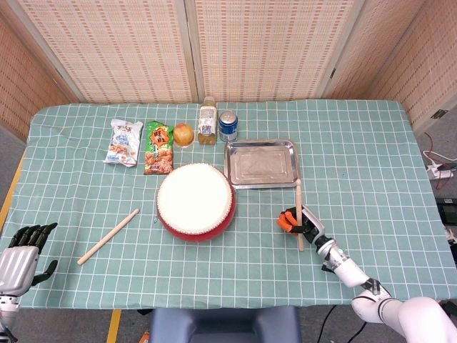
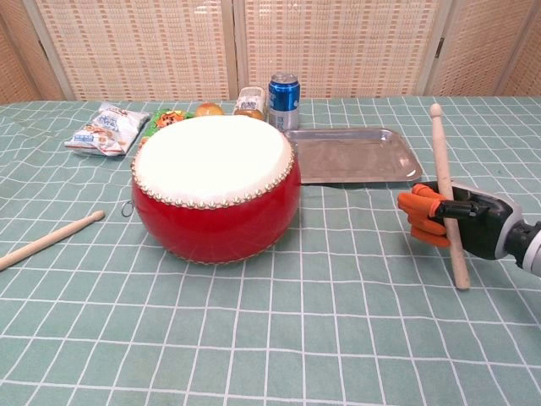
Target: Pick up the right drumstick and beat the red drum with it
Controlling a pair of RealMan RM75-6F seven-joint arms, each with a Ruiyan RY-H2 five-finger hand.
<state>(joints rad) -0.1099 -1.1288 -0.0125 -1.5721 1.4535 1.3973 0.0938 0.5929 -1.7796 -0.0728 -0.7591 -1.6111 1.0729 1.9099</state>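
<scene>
i have the right drumstick [image 2: 447, 191] in my right hand [image 2: 461, 222], fingers [image 2: 423, 213] clamped around its shaft a little below the middle, so the pick-up looks done and the beating step is what's in hand. the stick slants well forward, tip up, its lower end hanging just above the bench [image 2: 338, 338] as far as i can judge from the chest view. the red drum [image 2: 215, 184] sits well to the left of that hand, on the checked cloth, with its pale skin facing up and nothing on it. a metal tray [image 2: 352, 154] lies behind the gap between hand and drum.

my left hand [image 1: 20, 256] hovers at the near left edge of the bench, fingers apart, holding nothing, and the other stick [image 1: 108, 236] lies flat between it and the drum, untouched.

next i reckon i need to carry the right hand across toward the drum, tilt the stick so the tip points over the skin, then bring it down with a wrist flick. i'd keep the hand itself short of the studded rim so only the tip lands
</scene>
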